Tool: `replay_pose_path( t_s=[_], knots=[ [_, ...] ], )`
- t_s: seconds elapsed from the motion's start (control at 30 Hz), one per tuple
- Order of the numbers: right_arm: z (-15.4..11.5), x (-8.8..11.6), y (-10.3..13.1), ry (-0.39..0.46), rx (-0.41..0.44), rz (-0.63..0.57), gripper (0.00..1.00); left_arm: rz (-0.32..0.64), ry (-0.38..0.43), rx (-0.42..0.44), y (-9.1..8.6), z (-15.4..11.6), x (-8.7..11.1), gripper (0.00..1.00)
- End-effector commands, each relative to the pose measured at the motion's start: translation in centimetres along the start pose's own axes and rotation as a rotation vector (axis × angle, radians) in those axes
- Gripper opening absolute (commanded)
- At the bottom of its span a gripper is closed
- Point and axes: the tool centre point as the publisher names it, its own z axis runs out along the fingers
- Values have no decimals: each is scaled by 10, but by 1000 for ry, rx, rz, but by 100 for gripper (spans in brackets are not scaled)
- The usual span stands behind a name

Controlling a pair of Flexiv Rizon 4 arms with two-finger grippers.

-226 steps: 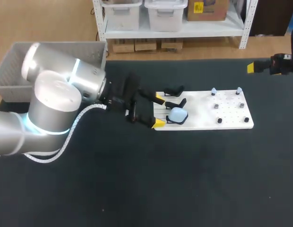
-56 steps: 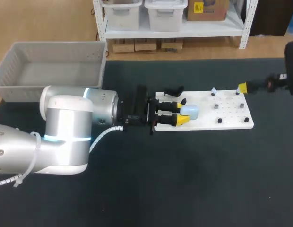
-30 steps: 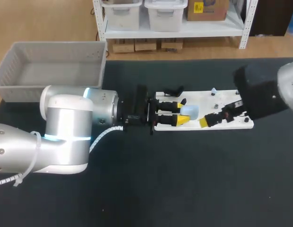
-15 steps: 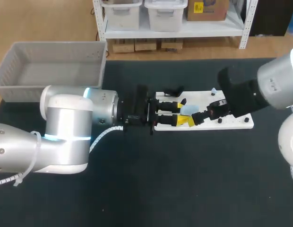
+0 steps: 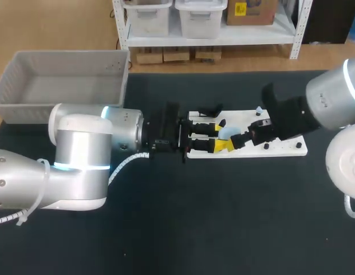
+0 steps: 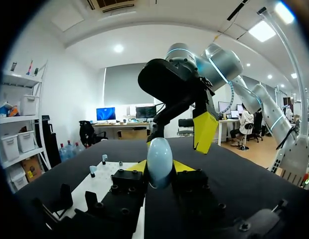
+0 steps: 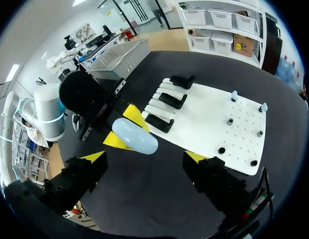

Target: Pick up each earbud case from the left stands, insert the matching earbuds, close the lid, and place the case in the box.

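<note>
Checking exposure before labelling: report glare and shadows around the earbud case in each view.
Head view: the earbud case reads pale against the bright white board, with no glare; there is a soft sheen on the left arm. Left wrist view: the case is softly lit, with no blown-out spot. Right wrist view: the case is evenly lit and throws no hard shadow on the board.

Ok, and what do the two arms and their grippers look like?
The left arm and right arm are thick silver-grey tubes with rounded joints ringed by glowing light-blue bands. A white spiral-wrapped cable runs along the left arm. The left gripper and right gripper are black bolted blocks, each with two fingers ending in bright yellow wedge tips.
</note>
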Motion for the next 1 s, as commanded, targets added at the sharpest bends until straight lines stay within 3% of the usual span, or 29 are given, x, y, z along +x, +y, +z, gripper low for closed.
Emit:
replay_pose_path(
  t_s=[0.03,1.0],
  knots=[
    [3,-3,-3,-1,1,4,100,3,-4,-5,-1,0,1,0],
    [1,-18,-16,-51,27,63,100,3,-4,-5,-1,0,1,0]
  ],
)
